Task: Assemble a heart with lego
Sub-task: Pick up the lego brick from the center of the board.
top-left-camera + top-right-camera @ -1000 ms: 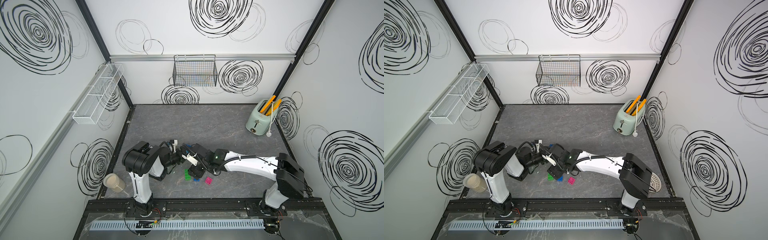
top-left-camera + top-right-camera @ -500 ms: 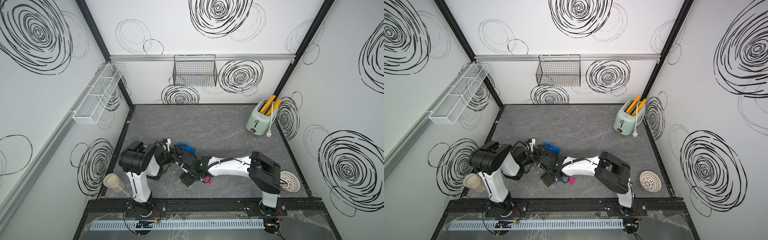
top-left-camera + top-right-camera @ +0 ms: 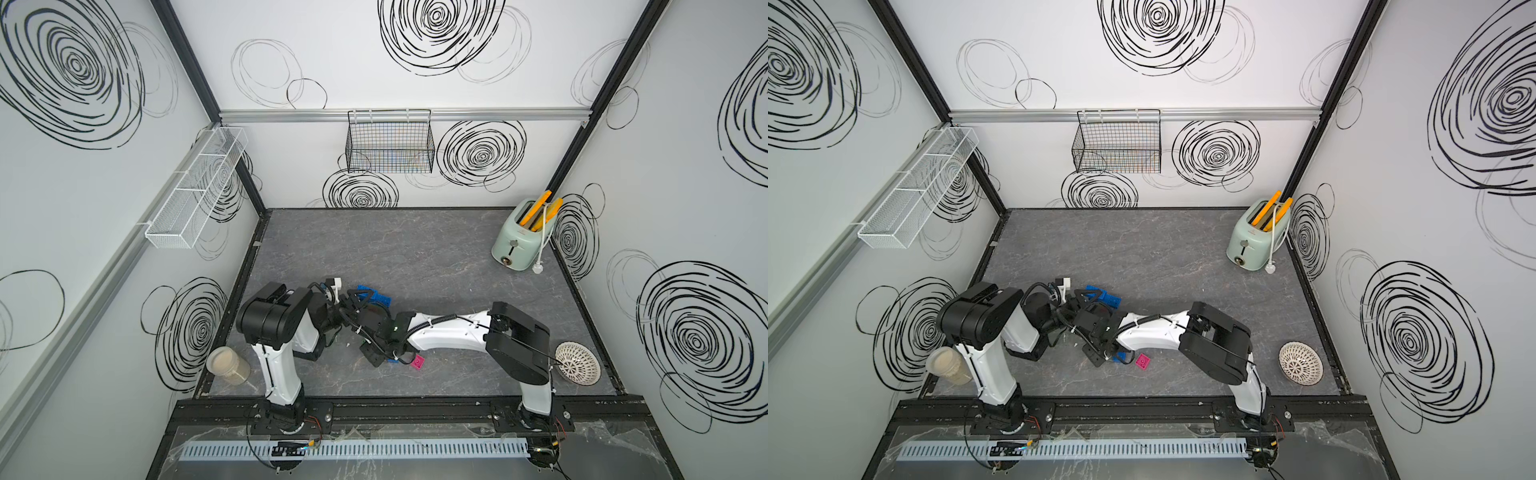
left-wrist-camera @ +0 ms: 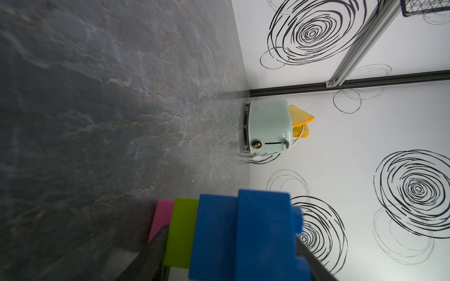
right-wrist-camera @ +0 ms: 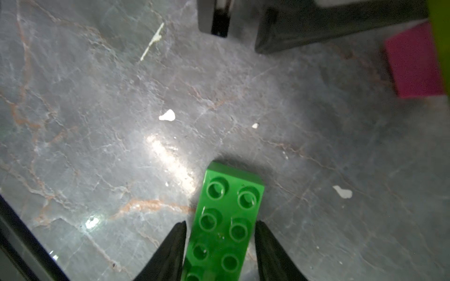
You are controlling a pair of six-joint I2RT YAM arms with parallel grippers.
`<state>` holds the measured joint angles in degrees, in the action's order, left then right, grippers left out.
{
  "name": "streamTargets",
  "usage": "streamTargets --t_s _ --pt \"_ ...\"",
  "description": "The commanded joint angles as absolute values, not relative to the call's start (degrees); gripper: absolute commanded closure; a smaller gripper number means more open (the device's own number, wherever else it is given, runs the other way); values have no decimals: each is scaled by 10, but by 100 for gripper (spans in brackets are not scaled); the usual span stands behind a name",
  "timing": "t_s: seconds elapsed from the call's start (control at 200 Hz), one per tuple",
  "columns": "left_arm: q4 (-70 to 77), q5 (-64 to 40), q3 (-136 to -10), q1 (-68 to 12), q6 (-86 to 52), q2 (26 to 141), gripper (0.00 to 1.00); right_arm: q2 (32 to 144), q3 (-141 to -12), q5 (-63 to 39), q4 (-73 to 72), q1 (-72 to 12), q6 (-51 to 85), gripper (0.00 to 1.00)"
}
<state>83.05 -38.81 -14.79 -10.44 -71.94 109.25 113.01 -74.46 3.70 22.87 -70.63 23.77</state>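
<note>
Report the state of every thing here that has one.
left gripper, shut on the heart stack
heart stack, part-built, held
right gripper, astride the green brick, grip unclear
green brick, studs up, unattached
pink brick, loose on the table
toaster, toast sticking up, plug lying loose

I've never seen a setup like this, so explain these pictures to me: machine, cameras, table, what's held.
Two white robot arms, each ending in a two-fingered gripper, work on a gray table. Two pictures look down from overhead; two come from cameras on the wrists. The left gripper holds a stack of joined bricks, pink, lime and blue. The right gripper straddles a green brick; a firm grip isn't clear. A pink brick, a toaster, a jar and a patterned bowl also sit there.
</note>
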Motion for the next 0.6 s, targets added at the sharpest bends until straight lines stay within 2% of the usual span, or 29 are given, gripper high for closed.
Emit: streamTargets --t_s 0.0,0.36,0.595 --pt "802 -387 -139 -100 -711 1105 40 1122 -742 50 242 -703 234 56" --pt "795 -391 -142 -106 -703 1105 40 1070 -728 60 252 -693 187 70" --pt "810 -411 -154 -134 -708 1119 40 950 -672 33 259 -601 123 72"
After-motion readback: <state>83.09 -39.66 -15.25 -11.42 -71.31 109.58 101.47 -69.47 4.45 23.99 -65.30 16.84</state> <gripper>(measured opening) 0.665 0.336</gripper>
